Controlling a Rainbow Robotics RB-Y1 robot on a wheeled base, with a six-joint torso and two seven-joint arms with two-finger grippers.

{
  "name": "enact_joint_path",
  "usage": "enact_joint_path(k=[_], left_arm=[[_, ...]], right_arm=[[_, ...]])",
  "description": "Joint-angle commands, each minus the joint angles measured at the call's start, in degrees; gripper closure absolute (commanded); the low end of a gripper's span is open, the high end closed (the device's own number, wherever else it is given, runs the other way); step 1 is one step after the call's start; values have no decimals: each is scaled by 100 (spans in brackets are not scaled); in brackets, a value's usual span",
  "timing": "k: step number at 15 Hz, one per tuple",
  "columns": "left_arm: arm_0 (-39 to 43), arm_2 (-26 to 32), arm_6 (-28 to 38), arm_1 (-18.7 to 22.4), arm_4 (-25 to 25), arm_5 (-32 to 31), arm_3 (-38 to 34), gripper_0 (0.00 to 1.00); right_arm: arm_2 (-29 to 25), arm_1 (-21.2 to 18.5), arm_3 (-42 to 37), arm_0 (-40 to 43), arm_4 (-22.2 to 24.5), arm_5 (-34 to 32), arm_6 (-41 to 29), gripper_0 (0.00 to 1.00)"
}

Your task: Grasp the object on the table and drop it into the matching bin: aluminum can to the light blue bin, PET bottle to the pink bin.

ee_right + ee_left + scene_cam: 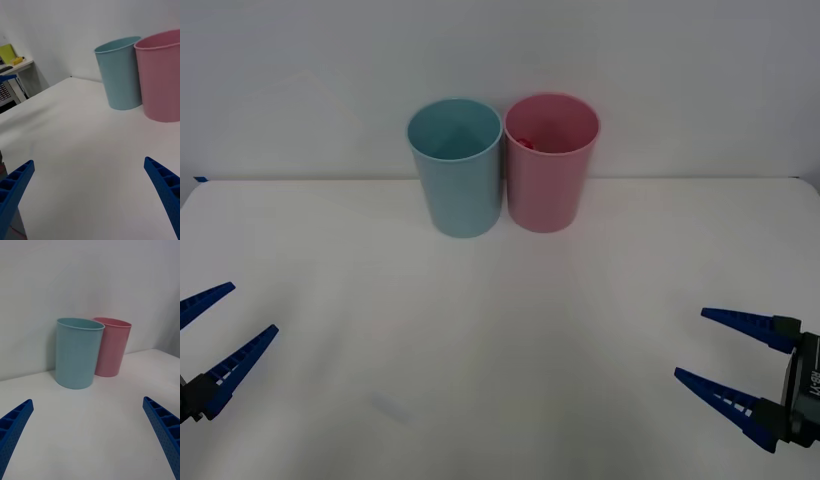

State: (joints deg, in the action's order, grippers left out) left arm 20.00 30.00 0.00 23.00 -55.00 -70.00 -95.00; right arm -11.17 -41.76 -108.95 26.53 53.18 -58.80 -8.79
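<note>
While both arms are raised above the near corners of the table (500, 330), the left gripper (208, 345) and the right gripper (735, 365) each stand with blue fingers spread wide and nothing between them. At the far edge the light blue bin (457, 165) and the pink bin (550, 160) stand upright, side by side and touching or nearly so. A small red patch shows inside the pink bin against its inner wall (522, 142); it is probably the cap of the PET bottle, though too little shows to be sure. If so, the bottle is in its matching bin and the task reads as done. Remaining risks are modest: a reach toward the bins could nudge one into the other, since they are tall, narrow at the base and close-set. Should the red patch be something else, counting the task finished would be an error.
</note>
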Motion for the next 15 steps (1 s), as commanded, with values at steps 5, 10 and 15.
enact_joint_path(k=[5, 10, 15], left_arm=[[0, 0, 0, 0, 0, 0, 0, 0], [0, 0, 0, 0, 0, 0, 0, 0], [0, 0, 0, 0, 0, 0, 0, 0]], right_arm=[[-272, 467, -12, 45, 447, -35, -219, 0], [-281, 775, -135, 36, 816, -53, -351, 0], [-281, 775, -135, 36, 816, -53, -351, 0]])
